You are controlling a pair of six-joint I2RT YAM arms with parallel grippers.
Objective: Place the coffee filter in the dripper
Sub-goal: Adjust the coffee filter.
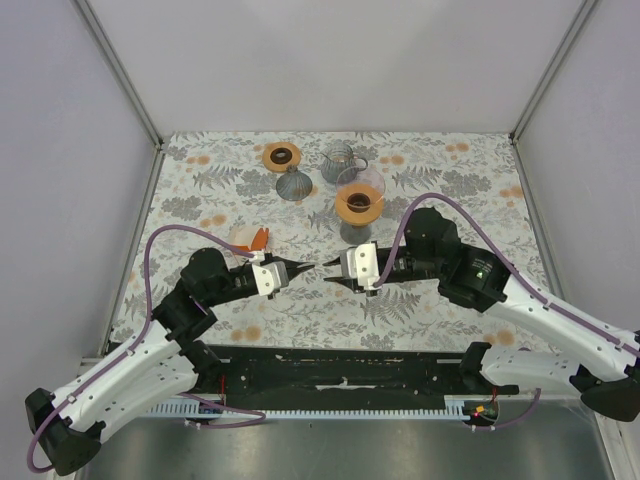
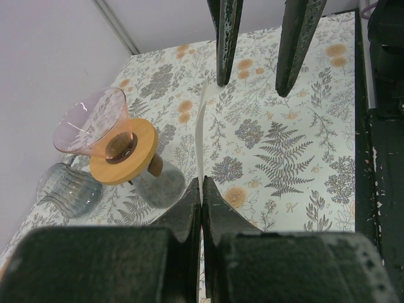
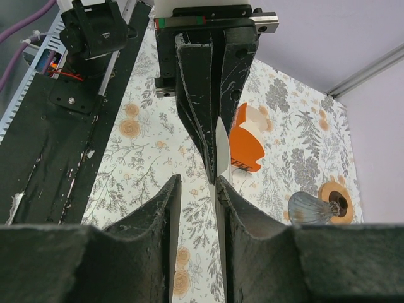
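Observation:
The coffee filter is a thin white sheet seen edge-on, held upright above the table between both arms. My left gripper is shut on its near edge. My right gripper faces it with the jaws apart; the filter runs between them and lies against one finger, with a gap to the other. In the top view the left gripper and right gripper meet tip to tip at mid-table. The dripper, a pink glass funnel in an orange ring, stands on a glass base just behind them.
An orange-and-white paper packet lies left of the grippers. At the back are a second orange ring, a dark grey ribbed cone and a clear ribbed glass jug. A black rail runs along the near table edge.

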